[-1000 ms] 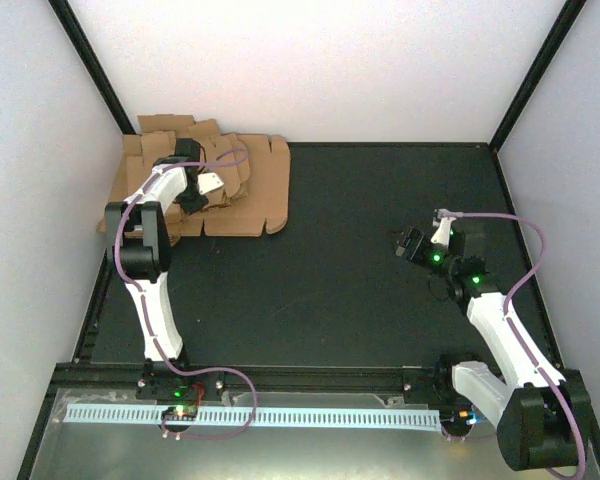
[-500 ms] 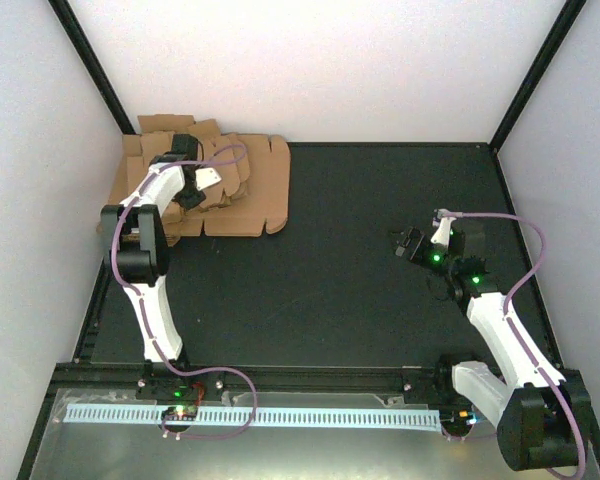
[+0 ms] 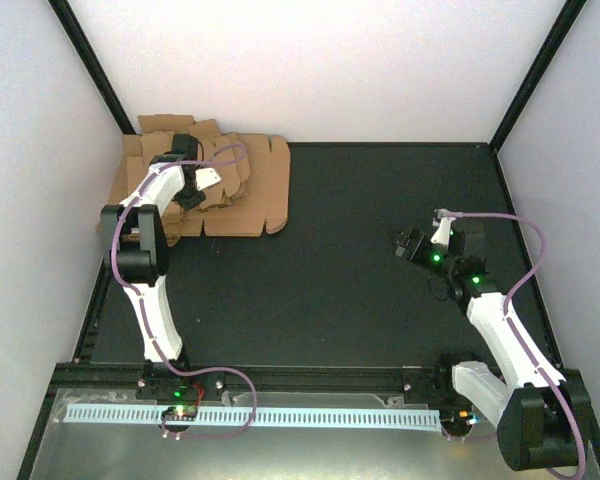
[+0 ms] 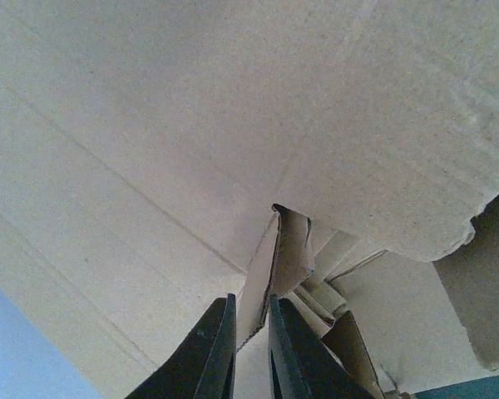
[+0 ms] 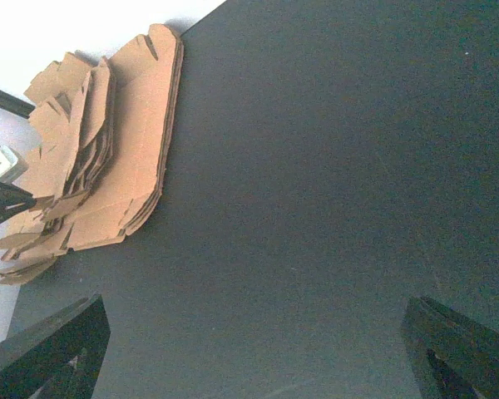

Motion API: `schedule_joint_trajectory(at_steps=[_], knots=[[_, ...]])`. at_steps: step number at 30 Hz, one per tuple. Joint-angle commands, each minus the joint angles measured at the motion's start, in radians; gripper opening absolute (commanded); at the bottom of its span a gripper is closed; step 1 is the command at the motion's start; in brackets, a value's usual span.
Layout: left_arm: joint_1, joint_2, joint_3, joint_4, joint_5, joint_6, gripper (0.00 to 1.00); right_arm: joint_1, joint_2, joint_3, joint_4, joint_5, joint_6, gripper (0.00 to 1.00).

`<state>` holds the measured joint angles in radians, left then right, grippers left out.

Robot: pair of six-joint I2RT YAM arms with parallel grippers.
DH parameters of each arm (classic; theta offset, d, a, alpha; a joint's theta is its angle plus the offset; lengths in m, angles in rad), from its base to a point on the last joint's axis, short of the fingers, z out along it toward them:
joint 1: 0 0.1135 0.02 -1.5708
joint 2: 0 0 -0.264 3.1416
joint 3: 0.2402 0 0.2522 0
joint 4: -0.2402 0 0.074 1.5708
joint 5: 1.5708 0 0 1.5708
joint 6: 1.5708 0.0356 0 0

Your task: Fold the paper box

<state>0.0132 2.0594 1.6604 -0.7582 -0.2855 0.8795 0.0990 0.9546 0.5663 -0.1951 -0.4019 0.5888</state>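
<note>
My left gripper [image 3: 191, 197] is over the brown cardboard at the table's far left. In the left wrist view, the left gripper [image 4: 249, 303] is closing on an upright notched flap [image 4: 287, 245] of one brown cardboard sheet, the paper box. The rest of that sheet [image 4: 191, 125] fills the view, and I cannot tell its outline apart from the sheets under it. My right gripper [image 3: 406, 243] hovers over the bare mat at the right, open and empty. Its fingers [image 5: 54, 345] show at the bottom corners of the right wrist view.
A thick pile of brown die-cut cardboard sheets [image 3: 252, 192] lies at the far left corner of the black mat [image 3: 360, 250], partly over its edge; it also shows in the right wrist view [image 5: 125, 166]. White walls stand on three sides.
My left gripper has moved a little farther back over the pile. The right gripper has barely shifted.
</note>
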Motion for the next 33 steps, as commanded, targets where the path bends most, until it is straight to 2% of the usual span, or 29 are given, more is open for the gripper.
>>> schedule_joint_trajectory(at_steps=[1, 5, 9, 14, 22, 26, 33], knots=[[0.009, 0.024, 0.039, -0.025, 0.004, 0.002, 0.14, 0.005, -0.012, 0.017, 0.0, 0.006, -0.005, 0.99], [0.009, 0.027, 0.041, -0.023, 0.008, 0.003, 0.14, 0.004, -0.013, 0.018, -0.002, 0.006, -0.006, 1.0], [0.009, 0.028, 0.049, -0.034, 0.014, 0.004, 0.02, 0.005, -0.015, 0.02, -0.004, 0.006, -0.007, 0.99], [-0.002, -0.017, 0.065, -0.054, 0.035, -0.017, 0.01, 0.005, -0.017, 0.021, -0.002, 0.006, -0.004, 1.0], [-0.057, -0.146, 0.079, -0.081, -0.048, -0.039, 0.02, 0.005, -0.024, 0.023, -0.008, 0.006, -0.006, 0.99], [-0.125, -0.213, 0.118, -0.143, -0.105, -0.132, 0.02, 0.005, -0.022, 0.023, -0.004, 0.008, 0.0, 0.99], [-0.353, -0.351, 0.068, -0.246, -0.157, -0.241, 0.02, 0.005, -0.032, 0.043, -0.02, 0.023, 0.011, 0.99]])
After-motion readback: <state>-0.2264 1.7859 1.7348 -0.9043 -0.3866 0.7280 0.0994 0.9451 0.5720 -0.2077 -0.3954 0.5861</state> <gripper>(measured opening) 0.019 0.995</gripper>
